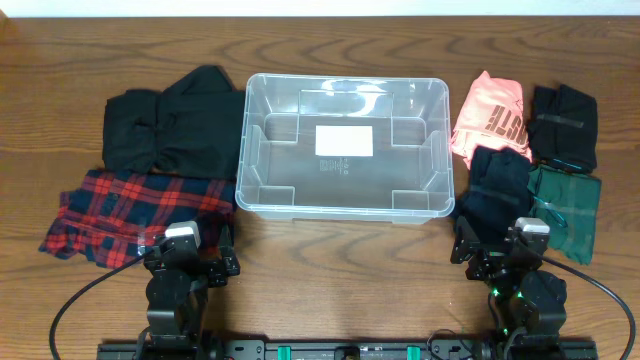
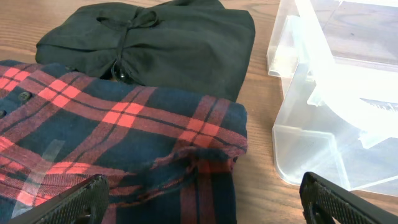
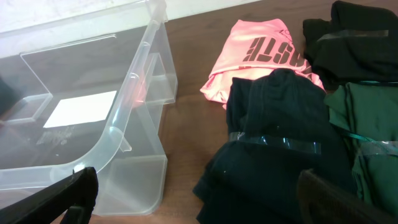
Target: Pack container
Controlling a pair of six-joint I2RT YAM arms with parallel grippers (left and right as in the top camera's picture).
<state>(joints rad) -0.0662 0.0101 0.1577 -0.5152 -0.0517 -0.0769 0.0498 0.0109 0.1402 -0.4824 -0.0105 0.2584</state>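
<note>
Clear container (image 1: 246,150), white label (image 1: 344,140) on its base

One container (image 1: 345,150), six folded garments (image 1: 165,130) (two left of it, four right).

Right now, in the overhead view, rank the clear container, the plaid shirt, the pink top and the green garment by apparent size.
1. container, clearly the largest.
2. plaid shirt, well behind the container.
3. pink top and green garment, which look too alike in size to rank against each other.
</note>
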